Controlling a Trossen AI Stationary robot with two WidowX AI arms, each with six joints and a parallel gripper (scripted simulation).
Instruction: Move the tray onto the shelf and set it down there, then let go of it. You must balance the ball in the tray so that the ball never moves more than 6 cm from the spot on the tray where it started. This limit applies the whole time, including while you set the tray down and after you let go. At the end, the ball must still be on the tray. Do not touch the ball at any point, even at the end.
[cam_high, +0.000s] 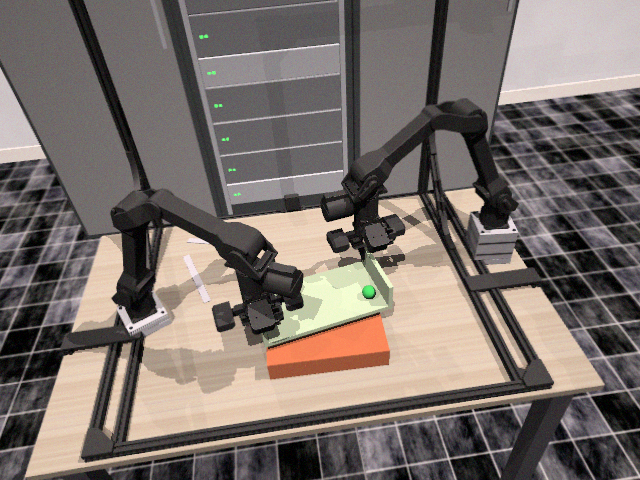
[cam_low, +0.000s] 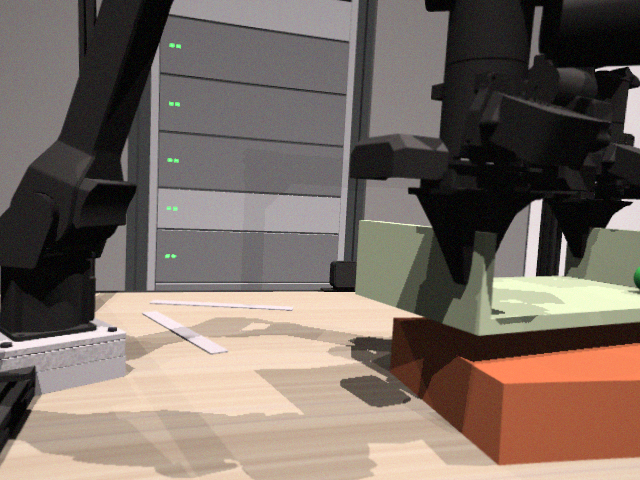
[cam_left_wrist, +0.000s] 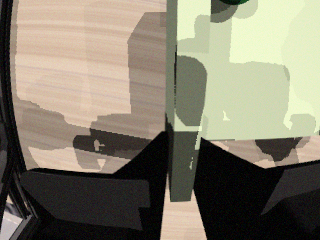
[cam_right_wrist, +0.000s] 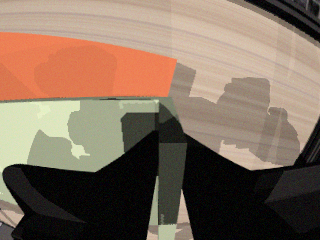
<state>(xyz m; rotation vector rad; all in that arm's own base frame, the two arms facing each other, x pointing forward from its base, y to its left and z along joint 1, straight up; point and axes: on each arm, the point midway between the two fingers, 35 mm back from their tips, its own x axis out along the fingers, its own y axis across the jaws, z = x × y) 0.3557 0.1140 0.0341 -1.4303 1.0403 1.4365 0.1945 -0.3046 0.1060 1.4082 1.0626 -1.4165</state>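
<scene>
The pale green tray (cam_high: 381, 283) (cam_low: 390, 258) (cam_left_wrist: 255, 100) (cam_right_wrist: 52, 112) is over the back part of the orange shelf (cam_high: 330, 345) (cam_low: 568, 421) (cam_right_wrist: 145, 75), turned slightly to it. A narrow gap shows under its near end in the exterior view. The green ball (cam_high: 368, 291) (cam_low: 637, 277) (cam_left_wrist: 234, 1) is on the tray near the end wall on my left arm's side. My left gripper (cam_low: 578, 249) (cam_left_wrist: 175, 137) is shut on that wall. My right gripper (cam_low: 473, 271) (cam_right_wrist: 166, 137) is shut on the opposite wall; its fingertips are hidden in the top view.
Two white strips (cam_high: 196, 279) (cam_low: 184, 332) lie on the table near the right arm's base. A small black box (cam_high: 292, 202) (cam_low: 342, 274) stands at the back edge. Dark frame rails (cam_high: 320, 410) run along the table's front and sides.
</scene>
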